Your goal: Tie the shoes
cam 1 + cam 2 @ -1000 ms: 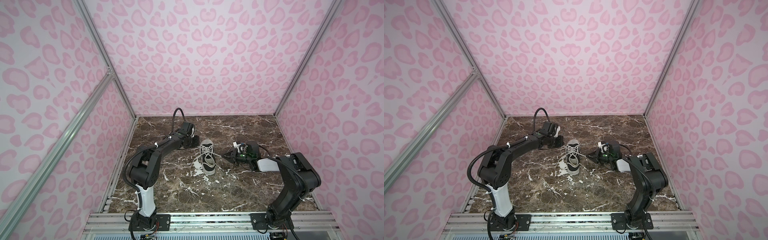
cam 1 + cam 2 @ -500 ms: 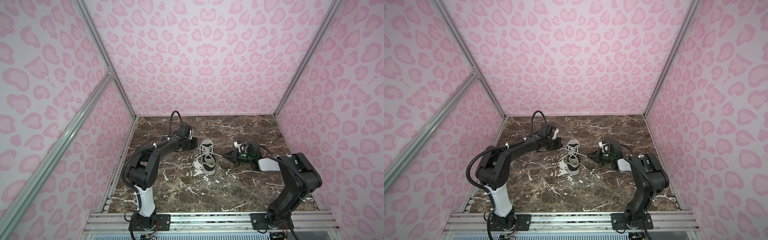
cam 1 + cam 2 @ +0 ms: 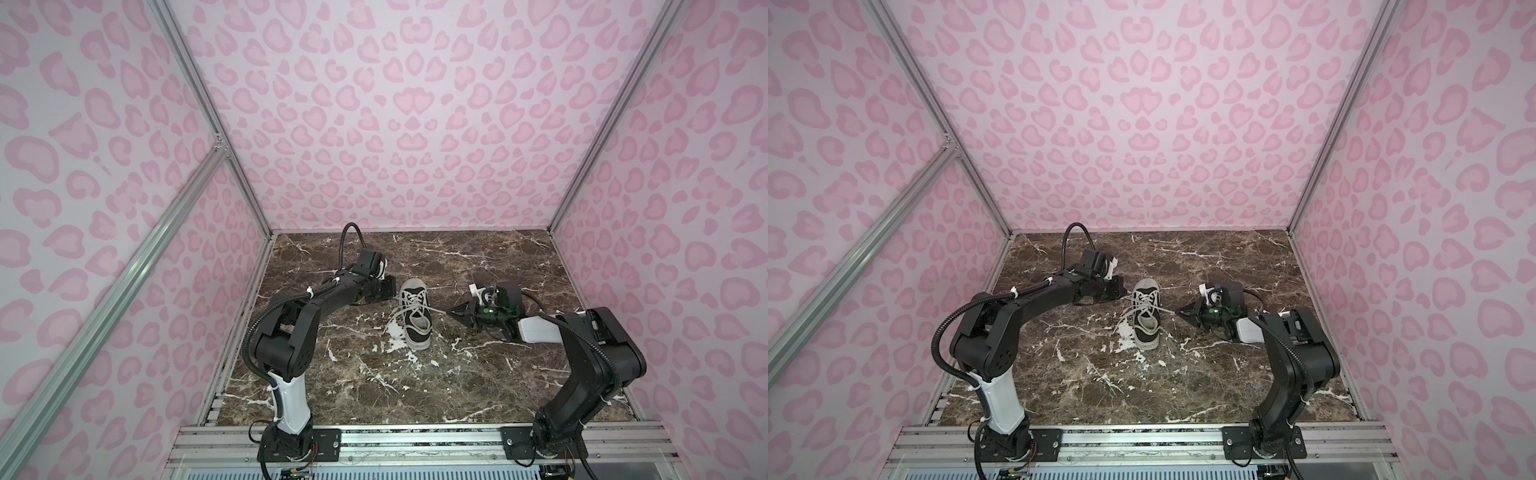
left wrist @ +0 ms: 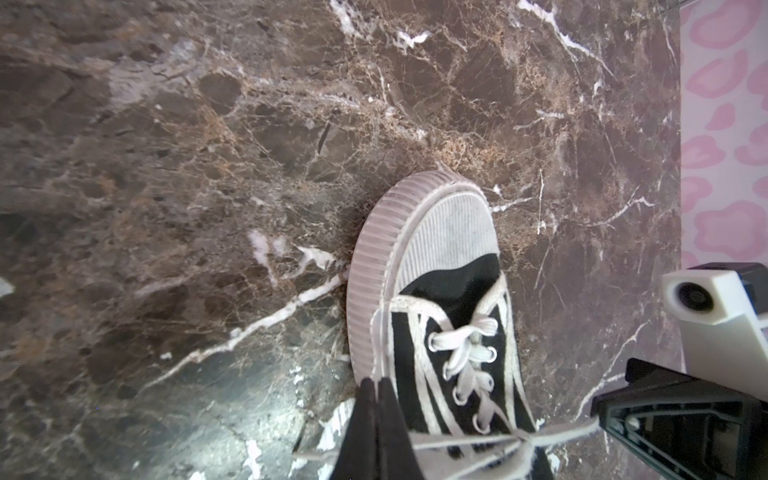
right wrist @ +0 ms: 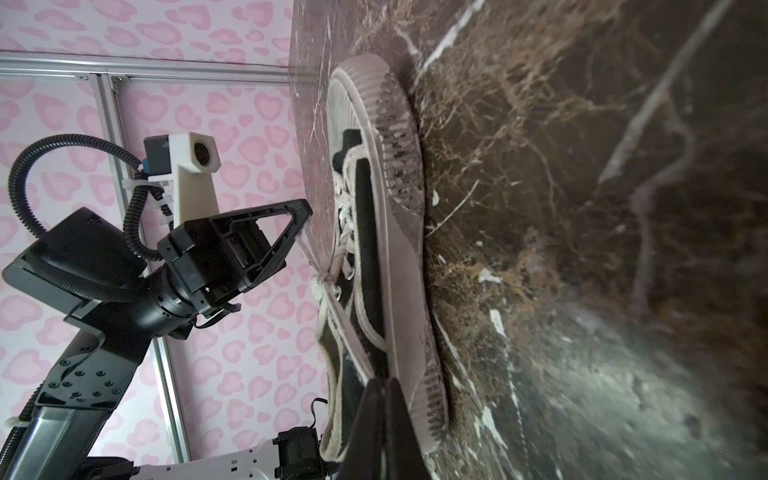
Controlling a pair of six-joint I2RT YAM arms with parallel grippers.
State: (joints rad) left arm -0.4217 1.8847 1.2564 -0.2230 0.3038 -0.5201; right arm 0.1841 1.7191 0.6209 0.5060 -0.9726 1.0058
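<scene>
Shut tight, the left gripper point(image 3: 392, 291) point(image 3: 1122, 290) sits in both top views just beside the far left of the shoe point(image 3: 417, 324) point(image 3: 1147, 327). Its arm is stretched low and far over the marble table point(image 3: 374, 395). The right gripper point(image 3: 449, 311) point(image 3: 1179, 311) is also closed. It points left from a level forearm just right of the shoe and pinches a lace point(image 3: 434, 309) pulled taut. The shoe stands mid-table, toe far, heel near.

From the left wrist, the left gripper point(image 4: 376, 392) is pressed together against the shoe's point(image 4: 449, 291) left edge, behind the toe cap point(image 4: 451, 232). A lace point(image 4: 557, 430) runs from the knot point(image 4: 524, 437) toward the right gripper point(image 4: 601, 412).

From the right wrist, the right gripper point(image 5: 380, 386) is clamped on a strand coming from the knot point(image 5: 326, 280). Beyond the shoe point(image 5: 399, 249), the closed left gripper point(image 5: 305, 212) pinches another lace point(image 5: 309, 257) leading to that knot.
</scene>
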